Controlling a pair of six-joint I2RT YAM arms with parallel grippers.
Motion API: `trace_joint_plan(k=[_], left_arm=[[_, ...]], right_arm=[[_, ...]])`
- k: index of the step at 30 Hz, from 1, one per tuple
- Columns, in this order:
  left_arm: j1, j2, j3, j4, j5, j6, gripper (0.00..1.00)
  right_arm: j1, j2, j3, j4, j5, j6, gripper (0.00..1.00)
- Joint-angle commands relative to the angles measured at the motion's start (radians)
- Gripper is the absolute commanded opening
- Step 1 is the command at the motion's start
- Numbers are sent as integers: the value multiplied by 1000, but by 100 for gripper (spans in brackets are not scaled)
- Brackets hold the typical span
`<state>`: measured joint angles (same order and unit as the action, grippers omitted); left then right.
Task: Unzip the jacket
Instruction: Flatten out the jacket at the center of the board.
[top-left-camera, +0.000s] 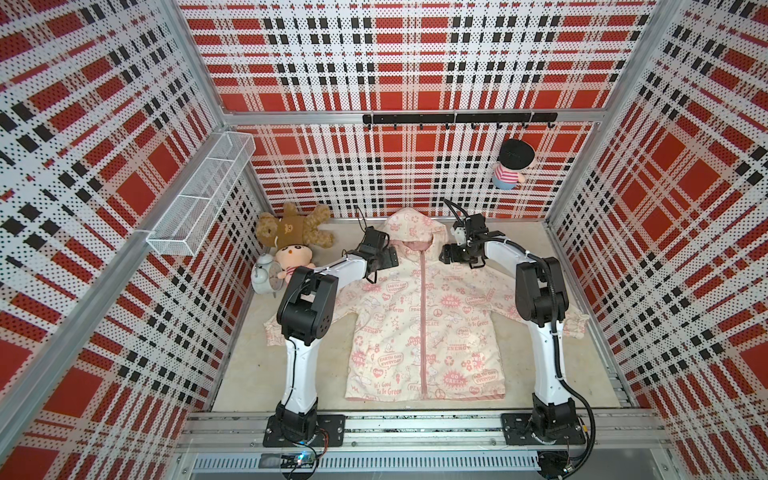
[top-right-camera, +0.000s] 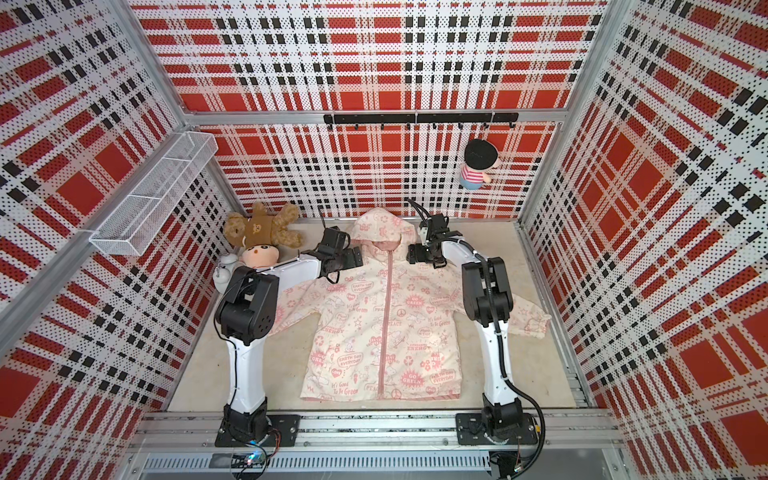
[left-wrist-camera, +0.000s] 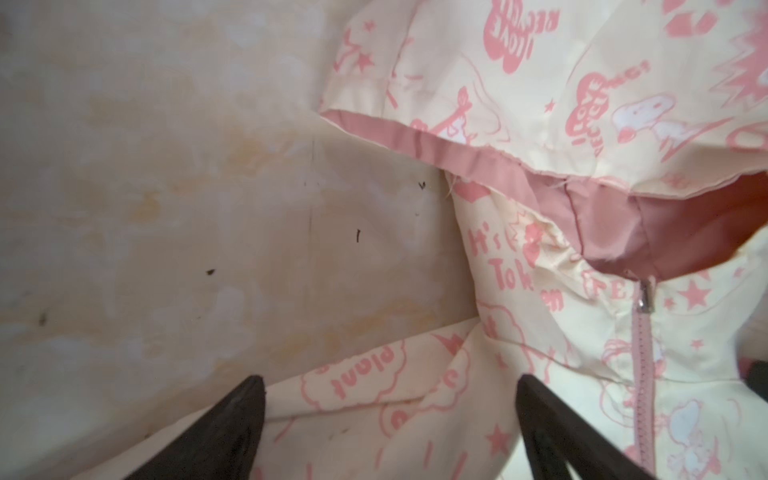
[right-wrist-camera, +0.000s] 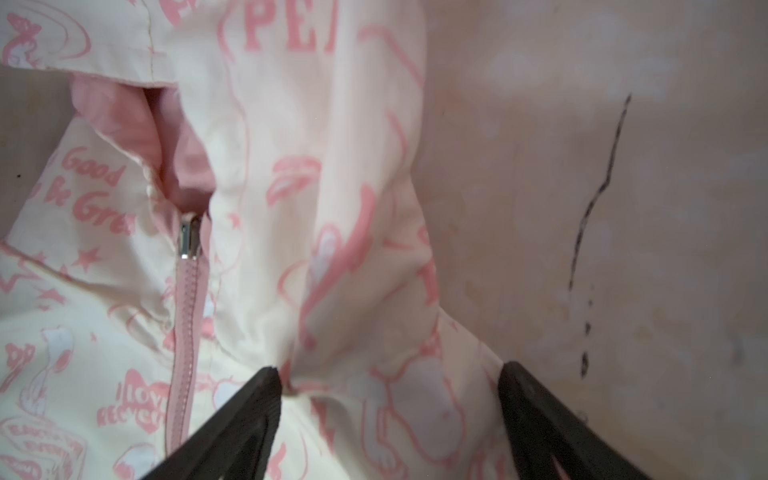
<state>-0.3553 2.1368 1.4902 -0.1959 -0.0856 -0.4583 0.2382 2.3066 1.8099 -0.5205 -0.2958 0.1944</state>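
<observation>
The cream jacket (top-left-camera: 424, 328) (top-right-camera: 386, 332) with pink prints lies flat on its back, hood toward the rear wall and sleeves spread. Its pink zipper (top-left-camera: 423, 316) is closed up to the collar, where the silver pull (left-wrist-camera: 645, 297) (right-wrist-camera: 189, 241) sits. My left gripper (top-left-camera: 386, 257) (top-right-camera: 353, 255) (left-wrist-camera: 390, 395) hovers open over the jacket's shoulder left of the collar. My right gripper (top-left-camera: 446, 253) (top-right-camera: 413, 253) (right-wrist-camera: 390, 382) stands open over the other shoulder, with a raised fold of fabric between its fingers.
A brown teddy bear (top-left-camera: 295, 230), a pink-faced doll (top-left-camera: 293, 257) and a white alarm clock (top-left-camera: 264, 276) sit at the back left corner. A wire basket (top-left-camera: 203, 191) hangs on the left wall. A hook rail (top-left-camera: 457, 118) and a hanging doll (top-left-camera: 513, 164) are on the rear wall.
</observation>
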Motion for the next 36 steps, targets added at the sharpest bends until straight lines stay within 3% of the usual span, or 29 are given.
trace_joint_plan(k=[1,6,12,16,20,24,27,32,36], left_arm=[[17,47,39,-46,27,41,94],[26,79,32,-60,37,51,84],[50,73,-41,-52,108,33,52],[60,40,-133,-32,148,8,23],[56,-23,-277,22,158,-18,12],[47,-98,-422,85,167,-50,7],[40,-158,-502,111,155,-65,6],[33,-264,-545,121,105,-66,7],[33,-328,-498,110,59,-65,14]], right_arm=[[-10,-55,-81,43,-69,-37,86],[-49,-80,-138,64,-111,-44,86],[-53,-86,-170,32,-106,-79,75],[-50,-114,-248,57,-91,-58,66],[-45,-158,-334,66,-57,-52,53],[-32,-215,-413,65,-14,-57,45],[-21,-260,-459,55,17,-62,44],[9,-348,-449,45,84,-91,66],[36,-346,-292,50,104,-143,74]])
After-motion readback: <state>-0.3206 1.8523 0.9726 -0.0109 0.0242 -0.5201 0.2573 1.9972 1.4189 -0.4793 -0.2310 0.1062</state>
